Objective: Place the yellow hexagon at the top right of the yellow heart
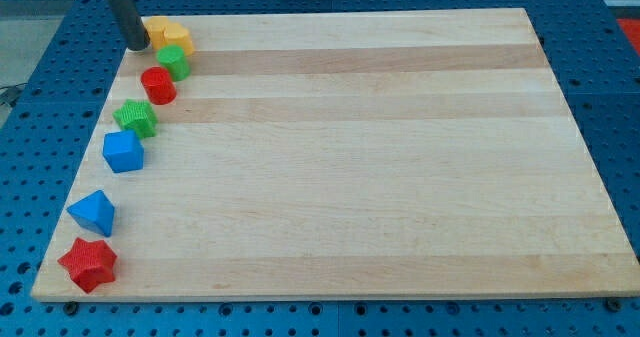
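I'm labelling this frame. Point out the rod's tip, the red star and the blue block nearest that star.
my tip (138,47), camera view: the rod's lower end, left of the yellow blocks.
red star (88,263), camera view: its top face.
blue block (93,213), camera view: its top face.

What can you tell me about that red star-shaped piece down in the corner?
The red star is a chunky block with blunt points, looking like matte moulded plastic. It lies flat on the wooden board, in the corner at the view's bottom left, close to both edges. Nothing touches it: the blue triangular block sits just above it with a small gap between them. It is the last in a line of blocks along the view's left edge, far from my tip.
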{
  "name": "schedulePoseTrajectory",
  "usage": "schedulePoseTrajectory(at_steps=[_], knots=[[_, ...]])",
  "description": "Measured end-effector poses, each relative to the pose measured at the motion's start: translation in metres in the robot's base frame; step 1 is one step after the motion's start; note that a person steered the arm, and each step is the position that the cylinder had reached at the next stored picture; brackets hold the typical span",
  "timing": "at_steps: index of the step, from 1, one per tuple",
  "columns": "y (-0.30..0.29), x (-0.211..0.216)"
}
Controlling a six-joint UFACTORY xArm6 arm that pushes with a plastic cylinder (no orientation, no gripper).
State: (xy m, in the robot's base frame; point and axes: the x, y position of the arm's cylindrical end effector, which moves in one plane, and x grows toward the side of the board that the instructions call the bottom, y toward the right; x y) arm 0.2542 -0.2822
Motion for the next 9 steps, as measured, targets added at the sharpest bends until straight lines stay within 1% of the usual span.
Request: schedulePoseTrajectory(at_steps=[3, 7, 8, 9], knots=[[0.019, -0.005], [0.014, -0.002], [0.014, -0.026], [0.014, -0.029]])
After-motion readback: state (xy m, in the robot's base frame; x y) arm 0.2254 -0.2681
